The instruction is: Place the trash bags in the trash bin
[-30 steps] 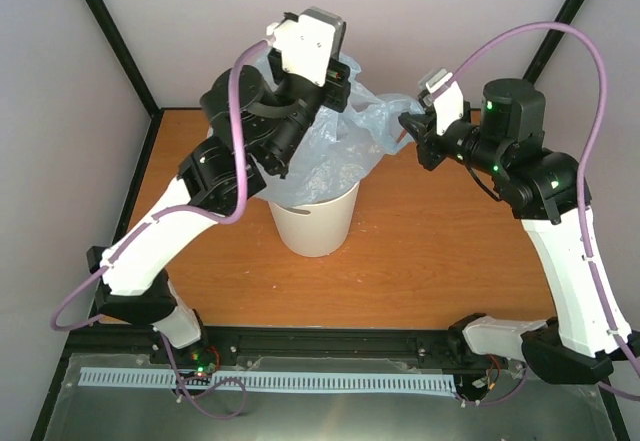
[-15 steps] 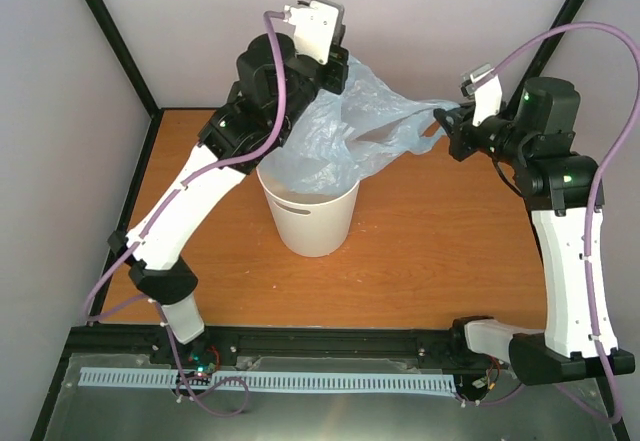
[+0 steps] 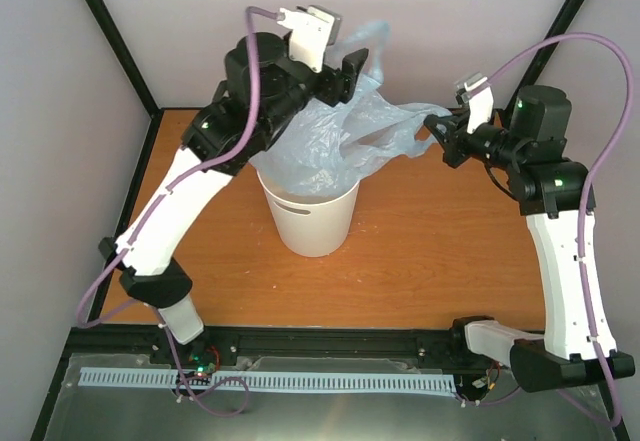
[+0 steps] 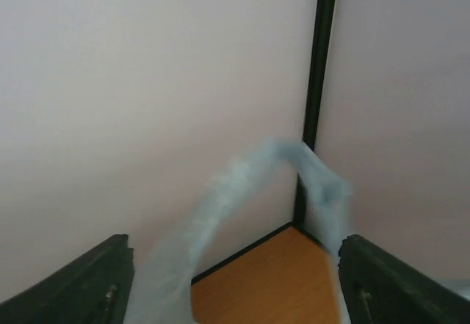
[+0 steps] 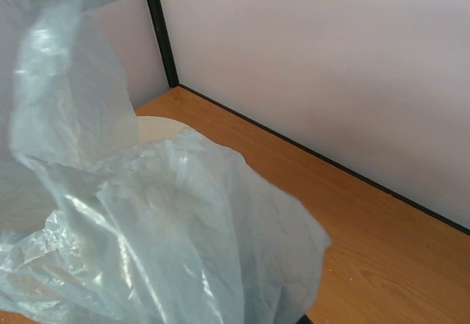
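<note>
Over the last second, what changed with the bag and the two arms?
The left end effector moved lower over the trash bin and opened, letting go of the trash bag; a strip of it now arches between its open jaws. The right end effector shifted slightly right, still shut on the bag. The bin stayed put.
</note>
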